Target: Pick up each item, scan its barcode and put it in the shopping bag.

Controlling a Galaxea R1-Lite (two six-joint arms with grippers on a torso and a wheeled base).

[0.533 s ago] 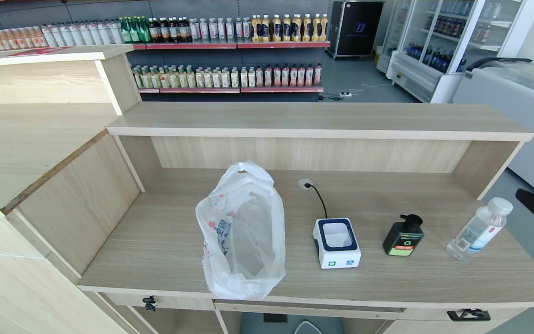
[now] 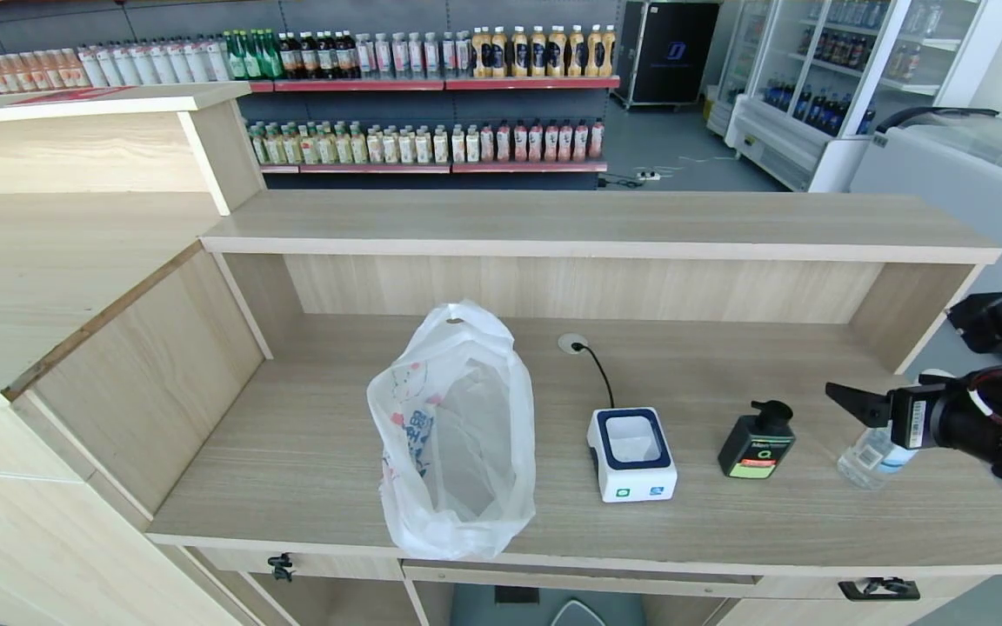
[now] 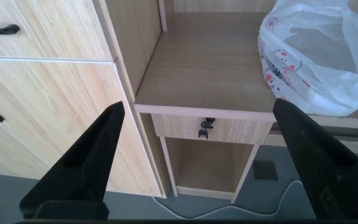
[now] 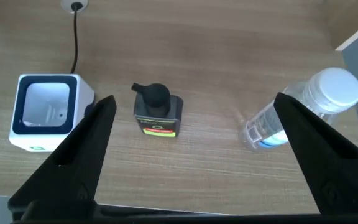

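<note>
The clear water bottle (image 2: 871, 456) stands at the right end of the counter (image 2: 310, 452), white cap up. Its label shows blue and red, with print too small to read. Just to its left stands the dark pump bottle (image 2: 758, 441), its front label banded red over green – the lettering there cannot be made out either. Further left sits the white scanner (image 2: 631, 454) with a blue-rimmed window and two small squares, one green and one blue, on its front face. Its black cable (image 2: 598, 374) runs back to a round hole in the countertop. The shopping bag (image 2: 453, 435) stands open left of the scanner, white and thin, printed in red and blue.

The right gripper (image 4: 194, 102) hovers over the counter's right end with its fingers spread wide and nothing held. The arm behind it crosses the water bottle's upper part in the head view. The left gripper (image 3: 197, 106) hangs high off the counter's front left corner, likewise spread and empty – a drawer with a key (image 3: 207, 124) lies before it.

Behind the counter, shelves of bottled drinks (image 2: 431, 143) line the wall.
</note>
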